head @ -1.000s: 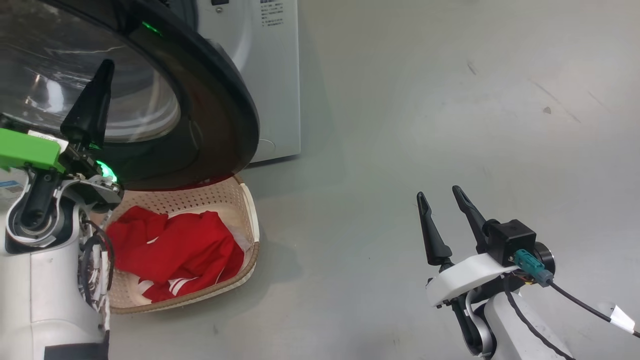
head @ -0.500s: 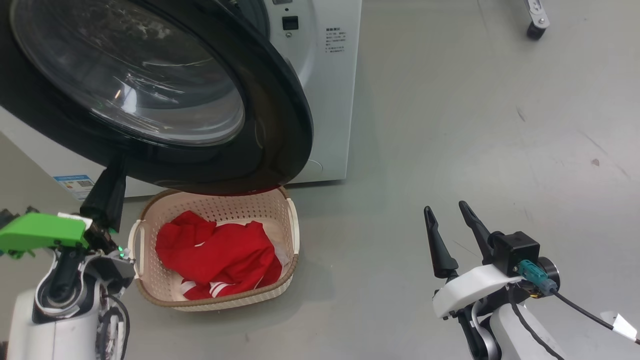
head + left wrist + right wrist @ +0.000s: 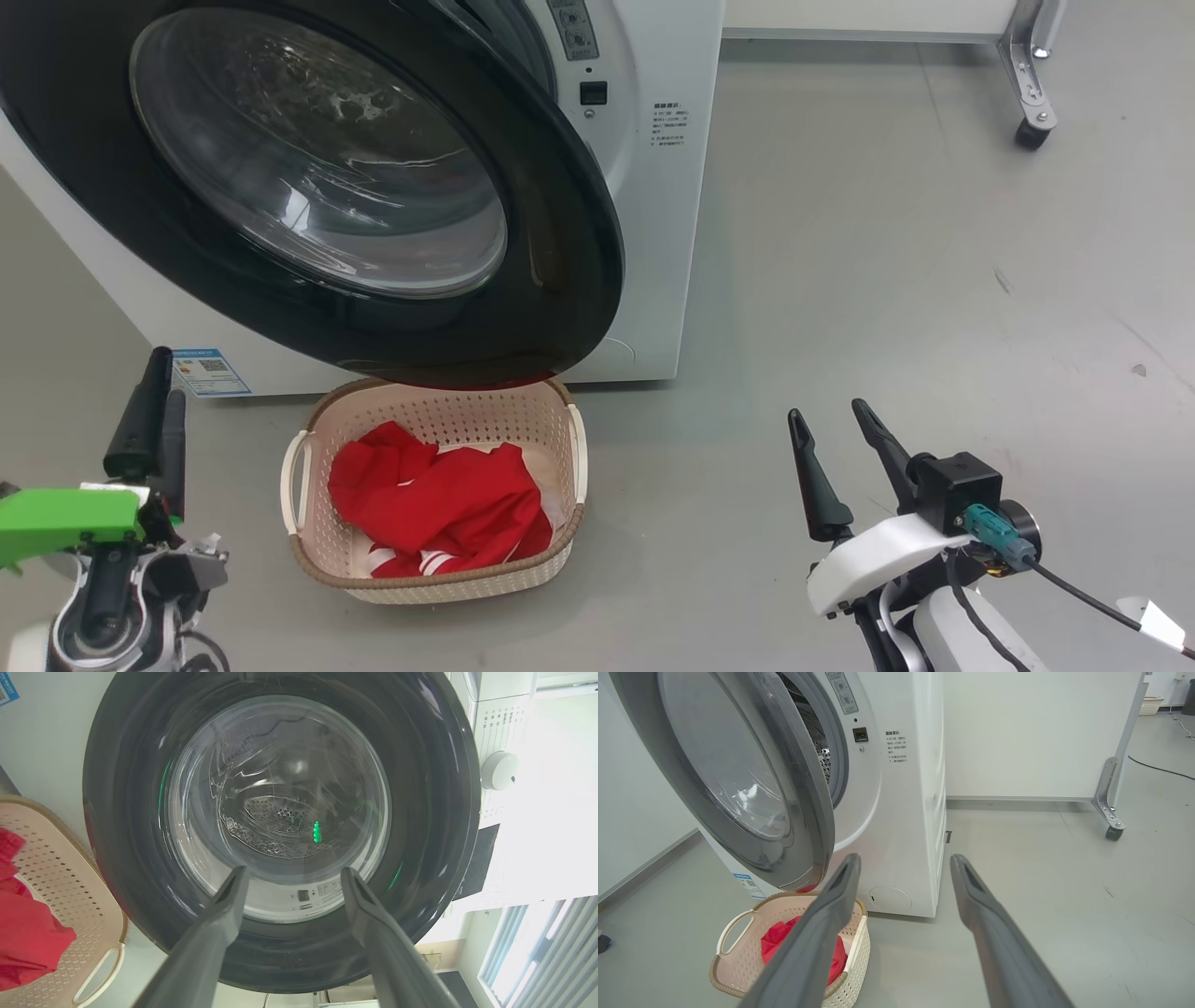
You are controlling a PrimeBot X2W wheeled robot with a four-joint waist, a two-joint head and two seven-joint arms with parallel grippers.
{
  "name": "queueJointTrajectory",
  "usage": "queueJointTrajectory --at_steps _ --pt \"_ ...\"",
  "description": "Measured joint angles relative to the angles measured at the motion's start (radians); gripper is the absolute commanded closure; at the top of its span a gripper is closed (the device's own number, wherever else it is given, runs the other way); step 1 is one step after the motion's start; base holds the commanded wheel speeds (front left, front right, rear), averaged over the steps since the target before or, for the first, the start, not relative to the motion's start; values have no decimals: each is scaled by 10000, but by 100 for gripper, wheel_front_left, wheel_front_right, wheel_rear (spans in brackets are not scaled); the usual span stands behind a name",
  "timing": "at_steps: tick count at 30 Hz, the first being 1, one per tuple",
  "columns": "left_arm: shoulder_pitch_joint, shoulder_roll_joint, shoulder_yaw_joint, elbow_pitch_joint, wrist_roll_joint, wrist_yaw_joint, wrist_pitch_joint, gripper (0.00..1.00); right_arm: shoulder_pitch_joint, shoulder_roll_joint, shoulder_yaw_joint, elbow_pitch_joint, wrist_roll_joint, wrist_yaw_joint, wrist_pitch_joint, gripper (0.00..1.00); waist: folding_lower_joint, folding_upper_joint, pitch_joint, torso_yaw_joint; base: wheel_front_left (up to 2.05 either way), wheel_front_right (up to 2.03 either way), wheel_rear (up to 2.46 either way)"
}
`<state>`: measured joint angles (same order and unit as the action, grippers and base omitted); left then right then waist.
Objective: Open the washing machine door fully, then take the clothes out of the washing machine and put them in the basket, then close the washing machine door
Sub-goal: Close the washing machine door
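Door: While it is hanging partly open, the large round washing machine door (image 3: 569, 243), with its glossy black rim and bulging clear glass bowl, is standing out from the front of the big white front-loading washing machine (image 3: 667, 233).
Machine: the washing machine is standing on the grey floor (image 3: 887, 233), and its perforated steel drum is showing in the gap behind the door in the right wrist view.
Basket: the small cream perforated plastic basket (image 3: 448, 415) with a brown woven-look rim is sitting on the floor just in front of the machine, its far end lying under the door's lower edge.
Clothes: the bright red clothes (image 3: 439, 504) with white stripes are lying bunched inside the basket.
Left tool: the left tool (image 3: 166, 378) is hovering low, to the left of the basket and clear of the door. Its two dark fingers are standing apart, gripping nothing, and pointing at the door glass.
Right tool: the right tool (image 3: 825, 411) is hanging over the floor well to the right of the basket, with fingers spread and holding nothing.
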<state>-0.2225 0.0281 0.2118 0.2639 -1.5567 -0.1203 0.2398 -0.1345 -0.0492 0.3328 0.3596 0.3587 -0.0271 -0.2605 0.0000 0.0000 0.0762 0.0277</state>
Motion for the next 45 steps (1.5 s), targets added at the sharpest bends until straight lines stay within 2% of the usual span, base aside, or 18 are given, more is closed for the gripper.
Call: queueJointTrajectory --at_steps 4,10,16,20,28,34,39,45 --pt "460 56 -140 -351 817 0 -460 0 1 -2 -46 -12 0 75 0 0 0 0 -57 -43 0 0 0" --pt "1134 704 -938 -878 2545 0 -1058 0 33 0 -111 -31 -17 77 0 0 0 0 -124 -112 0 0 0" --pt "1573 738 -1406 -1009 3047 0 -1825 0 133 0 -150 -35 -54 86 0 0 0 0 -192 -159 0 0 0" --pt "1792 894 -1657 -1005 3754 -4 -2370 0 197 0 -184 -38 -75 100 0 0 0 0 -226 -177 0 0 0" --pt "2383 1923 -2855 -825 6105 -8 -3776 0 212 4 -276 -54 -94 163 0 0 0 0 -293 -209 0 0 0" --pt "2656 2205 -3549 -293 7256 -12 -4890 0 229 4 -422 -88 -115 163 0 0 -1 0 -344 -214 0 0 0" --pt "2715 2569 -3824 198 8571 -52 -4949 0 267 4 -428 -98 -169 165 0 0 -1 0 -404 -227 0 0 0" --pt "2754 2523 -3674 474 9743 -52 -4976 0 377 6 -451 -121 -180 171 0 0 -1 0 -466 -264 0 0 0"
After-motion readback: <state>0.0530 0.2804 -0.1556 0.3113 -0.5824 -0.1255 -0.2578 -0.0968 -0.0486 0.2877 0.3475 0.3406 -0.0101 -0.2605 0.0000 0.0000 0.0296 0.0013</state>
